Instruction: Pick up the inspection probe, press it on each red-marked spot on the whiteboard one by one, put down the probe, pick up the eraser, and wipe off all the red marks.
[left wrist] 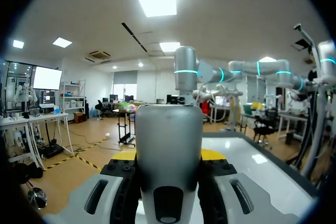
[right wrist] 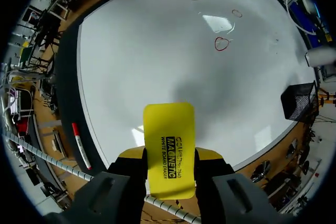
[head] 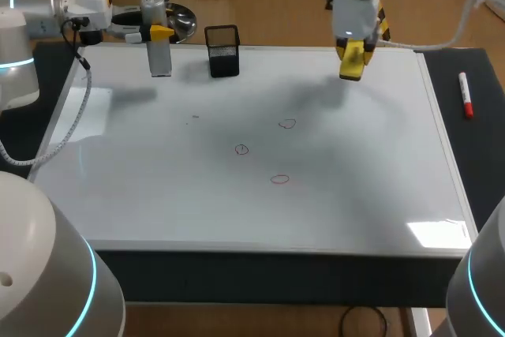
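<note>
Head view: the left hand [head: 158,35] is clenched on the upright probe [head: 159,59], with a mesh holder [head: 222,50] just beside it. The right hand [head: 351,45] grasps the eraser [head: 352,67] over the whiteboard [head: 158,195]. The three red marks [head: 241,149] lie well apart from that hand, unwiped.

Left wrist view: the probe [left wrist: 168,145] sits gripped between the fingers.

Right wrist view: the eraser [right wrist: 169,148] is held between the fingers, with the nearest mark [right wrist: 222,44] ahead of it. Recommendation: lower the eraser flat, press evenly and sweep fully across each ring.

Between the right gripper's [right wrist: 169,153] fingers, the yellow plastic block eraser [right wrist: 169,129] looks smooth with a faint sheen. Ahead of it the white whiteboard [right wrist: 157,51] is glossy, mirroring ceiling lights. The grey cylindrical probe [left wrist: 168,129] in the left gripper [left wrist: 169,156] looks matt and smooth.
</note>
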